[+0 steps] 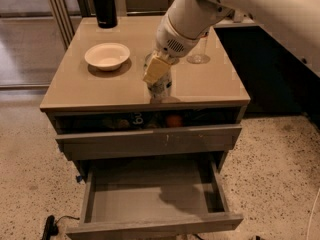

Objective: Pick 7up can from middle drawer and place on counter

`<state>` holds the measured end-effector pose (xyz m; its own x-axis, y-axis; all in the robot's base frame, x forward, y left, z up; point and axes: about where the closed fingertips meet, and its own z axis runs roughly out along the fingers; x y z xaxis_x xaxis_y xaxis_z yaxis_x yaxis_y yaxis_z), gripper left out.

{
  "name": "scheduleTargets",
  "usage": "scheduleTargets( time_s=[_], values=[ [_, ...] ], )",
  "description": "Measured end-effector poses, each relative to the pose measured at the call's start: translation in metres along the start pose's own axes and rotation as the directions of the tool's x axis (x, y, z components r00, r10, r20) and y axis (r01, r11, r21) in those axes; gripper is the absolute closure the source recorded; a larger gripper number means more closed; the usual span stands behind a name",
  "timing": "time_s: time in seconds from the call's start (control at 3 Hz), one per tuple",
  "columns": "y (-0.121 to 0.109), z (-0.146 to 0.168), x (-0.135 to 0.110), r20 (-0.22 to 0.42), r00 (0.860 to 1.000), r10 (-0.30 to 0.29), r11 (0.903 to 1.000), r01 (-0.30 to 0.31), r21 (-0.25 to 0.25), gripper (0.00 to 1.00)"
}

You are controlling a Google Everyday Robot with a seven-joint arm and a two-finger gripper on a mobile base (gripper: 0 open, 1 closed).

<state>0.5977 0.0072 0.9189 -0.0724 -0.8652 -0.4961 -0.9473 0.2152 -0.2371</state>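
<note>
My gripper (pixel 159 76) hangs from the white arm over the front middle of the beige counter (pixel 90 89). Its yellowish fingers (pixel 155 70) are shut on the 7up can (pixel 163 89), a pale silvery can with dark marks, held upright. The can's base is at or just above the counter near its front edge; I cannot tell if it touches. The middle drawer (pixel 150 196) is pulled wide open below, and its grey floor is bare.
A white bowl (pixel 107 55) sits at the counter's left, a black bottle (pixel 103 4) at the back left, and a clear glass (pixel 199 54) behind the arm on the right. The top drawer (pixel 145 120) is ajar with colourful snacks inside. A dark cabinet stands to the right.
</note>
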Motion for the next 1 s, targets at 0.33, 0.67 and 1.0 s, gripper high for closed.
scheduleTargets(
  time_s=[0.33,0.67,1.0],
  values=[
    [-0.014,0.014,-0.003,0.013,1.000,-0.013,0.9998,0.013,0.018,1.00],
    [-0.020,0.017,-0.005,0.003,1.000,-0.013,0.9998,0.013,0.018,1.00],
    [-0.028,0.017,-0.005,-0.018,1.000,0.006,1.0000,-0.006,0.002,1.00]
  ],
)
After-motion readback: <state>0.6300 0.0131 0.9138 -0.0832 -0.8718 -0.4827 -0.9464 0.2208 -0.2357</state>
